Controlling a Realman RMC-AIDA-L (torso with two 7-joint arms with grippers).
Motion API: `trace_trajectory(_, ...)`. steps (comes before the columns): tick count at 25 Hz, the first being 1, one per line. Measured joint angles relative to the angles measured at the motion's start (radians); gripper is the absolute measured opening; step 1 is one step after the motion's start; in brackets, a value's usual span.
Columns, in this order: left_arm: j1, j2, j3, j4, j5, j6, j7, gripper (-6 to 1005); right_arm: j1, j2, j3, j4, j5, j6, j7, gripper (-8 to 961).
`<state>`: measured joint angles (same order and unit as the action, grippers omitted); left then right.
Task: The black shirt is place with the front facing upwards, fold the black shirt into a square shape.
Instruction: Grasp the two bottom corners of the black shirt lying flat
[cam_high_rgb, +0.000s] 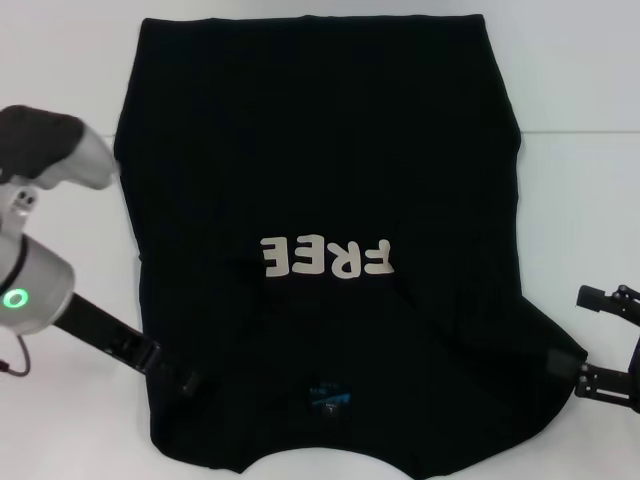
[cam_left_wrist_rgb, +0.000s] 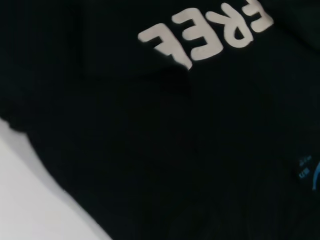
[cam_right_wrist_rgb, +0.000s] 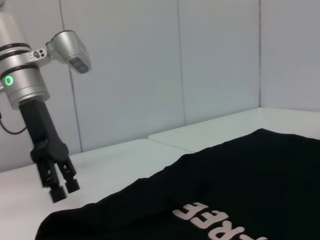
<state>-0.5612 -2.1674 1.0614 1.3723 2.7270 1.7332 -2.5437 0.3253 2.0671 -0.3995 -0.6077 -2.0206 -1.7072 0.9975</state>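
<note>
The fingertips (cam_right_wrist_rgb: 55, 194) of your left gripper (cam_high_rgb: 180, 378) stand wide apart with nothing between them. They point down at the near left corner of the black shirt (cam_high_rgb: 320, 150). The right gripper (cam_high_rgb: 600, 340) is just off the shirt's near right corner. Its fingers are spread wide and empty, and the lower one is well above the cloth edge there.

The shirt lies spread flat, front up, on the white table (cam_high_rgb: 580, 150). Its collar and small blue neck label (cam_high_rgb: 330, 392) are towards you and the hem is on the far side. The cream lettering (cam_high_rgb: 328, 258) reads upside down across the middle, with a soft crease running under it.

Expect the shirt to be light, limp and matte: thin knit cloth with no stiffness. It should drape and sag from wherever you lift it, and it will drag and bunch if you pull it along the smooth, hard tabletop. It won't break, but a shallow pinch could slip off.

Take hold at the two near corners, right at the edge. There a finger can get under the cloth, so pinch deep enough to catch both layers. Lift both sides evenly so the fold line stays straight. The printed letters may be slightly stiffer than the cloth around them, so plan your creases beside them, not through them
</note>
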Motion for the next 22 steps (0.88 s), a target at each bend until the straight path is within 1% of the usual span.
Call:
trace_trajectory(4, 0.005, 0.0, 0.119, 0.053, 0.008, -0.01, -0.043, 900, 0.001, -0.001, 0.013, 0.0, 0.0, 0.005, 0.0, 944)
trace_trajectory(9, -0.011, -0.001, 0.239, 0.064, 0.071, -0.032, -0.09, 900, 0.001, -0.001, 0.013, 0.0, 0.003, 0.018, 0.0, 945)
trace_trajectory(12, -0.015, -0.001, 0.277, 0.076, 0.08, -0.037, -0.103, 900, 0.002, -0.001, 0.019, 0.0, 0.003, 0.026, 0.0, 945)
trace_trajectory(14, -0.016, -0.001, 0.287, 0.078, 0.081, -0.038, -0.106, 900, 0.003, -0.001, 0.025, 0.0, 0.003, 0.031, 0.0, 945)
trace_trajectory(19, -0.032, -0.002, 0.351, 0.051, 0.093, -0.055, -0.136, 900, 0.008, -0.002, 0.027, 0.0, 0.004, 0.035, 0.0, 945)
trace_trajectory(22, -0.033, -0.003, 0.36, 0.045, 0.093, -0.061, -0.147, 899, 0.011, -0.003, 0.034, 0.0, 0.004, 0.035, -0.001, 945)
